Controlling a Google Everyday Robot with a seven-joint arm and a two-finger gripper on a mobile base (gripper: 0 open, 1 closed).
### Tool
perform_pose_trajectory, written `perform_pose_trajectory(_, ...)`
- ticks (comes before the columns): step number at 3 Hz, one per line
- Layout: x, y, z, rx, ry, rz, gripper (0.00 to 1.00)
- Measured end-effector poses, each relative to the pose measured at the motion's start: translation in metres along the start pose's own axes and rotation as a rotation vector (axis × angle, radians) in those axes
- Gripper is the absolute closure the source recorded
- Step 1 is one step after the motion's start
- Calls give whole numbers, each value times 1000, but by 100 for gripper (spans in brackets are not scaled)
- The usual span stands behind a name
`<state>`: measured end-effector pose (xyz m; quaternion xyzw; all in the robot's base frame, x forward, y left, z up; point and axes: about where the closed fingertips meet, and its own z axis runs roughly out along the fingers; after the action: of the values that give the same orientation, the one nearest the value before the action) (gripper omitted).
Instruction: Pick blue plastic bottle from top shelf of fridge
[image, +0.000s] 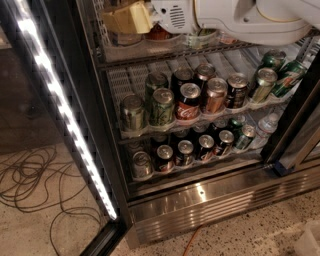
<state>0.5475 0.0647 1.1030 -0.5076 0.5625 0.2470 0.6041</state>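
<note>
The speckled floor lies nearest, with a thin orange cable and loose black cables on it. Above them is the ribbed stainless-steel base of the tall dark fridge. Its glass door is swung wide to the left, and the bright LED strip runs along the door's edge.

Deeper in, the lowest wire rack holds a row of cans, with a small clear water bottle at its right end. The middle rack carries more cans, among them a red Coca-Cola can.

Further still is the top shelf, a grey wire rack with a clear front lip. My white arm lies across it, so only the bottoms of what stands there show. One is reddish-brown and one pale greenish.

I judge this to be a step at the top shelf. My yellowish gripper is up at the shelf's left end, cut off by the frame's top edge, and I cannot tell whether it is released or clenched.

The blue plastic bottle should stand on this shelf, but I cannot pick it out. Its label is above the frame or behind my arm. The next move calls for drawing it out from among the neighbours, without knocking them.
</note>
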Motion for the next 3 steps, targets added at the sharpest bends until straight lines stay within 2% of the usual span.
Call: perform_pose_trajectory(3, -9, -2, -10, 5, -8, -2, 100)
